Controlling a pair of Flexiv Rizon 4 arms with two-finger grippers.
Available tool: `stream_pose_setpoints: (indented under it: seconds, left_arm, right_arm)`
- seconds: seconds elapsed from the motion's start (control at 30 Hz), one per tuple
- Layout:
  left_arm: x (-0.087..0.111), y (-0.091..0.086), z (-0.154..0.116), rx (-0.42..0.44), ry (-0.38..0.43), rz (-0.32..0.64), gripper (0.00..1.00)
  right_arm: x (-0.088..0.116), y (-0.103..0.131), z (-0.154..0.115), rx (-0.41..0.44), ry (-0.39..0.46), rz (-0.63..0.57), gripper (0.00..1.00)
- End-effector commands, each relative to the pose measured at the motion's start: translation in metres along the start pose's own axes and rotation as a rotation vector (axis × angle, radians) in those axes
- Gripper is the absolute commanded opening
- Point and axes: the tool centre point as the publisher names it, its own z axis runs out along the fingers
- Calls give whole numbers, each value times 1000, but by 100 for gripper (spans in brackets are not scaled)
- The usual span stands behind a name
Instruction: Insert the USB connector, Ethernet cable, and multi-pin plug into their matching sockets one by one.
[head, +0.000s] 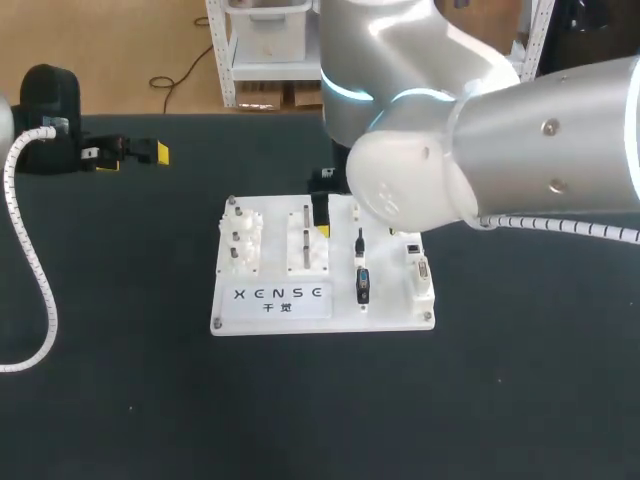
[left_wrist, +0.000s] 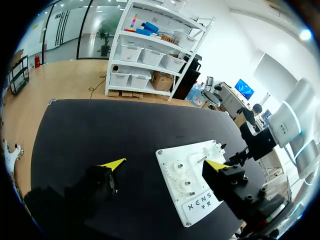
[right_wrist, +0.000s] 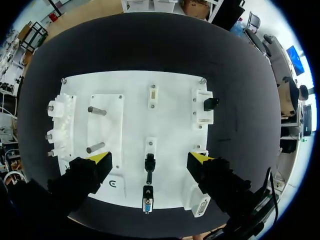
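The white socket board (head: 275, 310) lies mid-table. My right gripper (right_wrist: 150, 158) hangs open straight above it, yellow fingertips (right_wrist: 99, 158) wide apart. Under the gap a slim black plug (right_wrist: 149, 163) sits upright on the board, touched by neither finger; the head view shows it too (head: 360, 243). Just in front of it lies the blue-faced multi-pin plug (right_wrist: 147, 204) (head: 363, 286). A black connector (right_wrist: 210, 103) sits in a white block at the board's right side. My left gripper (left_wrist: 165, 164) is open and empty, far off at the table's back left (head: 130, 152).
Gear pegs (right_wrist: 55, 122) and two metal posts (right_wrist: 97, 111) stand on the board's left half. A white block with a wide multi-pin socket (head: 422, 272) is at its front right. My right arm (head: 480, 140) hides the board's back right in the head view.
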Motion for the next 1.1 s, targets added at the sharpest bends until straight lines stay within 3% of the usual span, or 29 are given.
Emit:
stream_pose_setpoints:
  seconds: [0.03,0.23,0.3,0.4,0.47,0.67,0.9,1.1]
  left_arm:
    - [0,0,0,0,0,0,100]
    - [0,0,0,0,0,0,100]
    - [0,0,0,0,0,0,100]
    - [0,0,0,0,0,0,100]
    - [0,0,0,0,0,0,100]
    - [0,0,0,0,0,0,100]
    - [0,0,0,0,0,0,100]
    - [0,0,0,0,0,0,100]
  right_arm:
    - [5,-1,6,-4,-6,-3,100]
    - [14,0,15,-14,-34,-15,98]
    - [15,0,20,-13,-32,-13,91]
    - [15,-1,24,-9,-25,-1,70]
    - [15,-1,26,-4,-23,3,69]
    - [12,-2,27,6,-24,6,49]
    - [6,0,24,4,-34,10,38]
    - [5,0,23,2,-36,12,35]
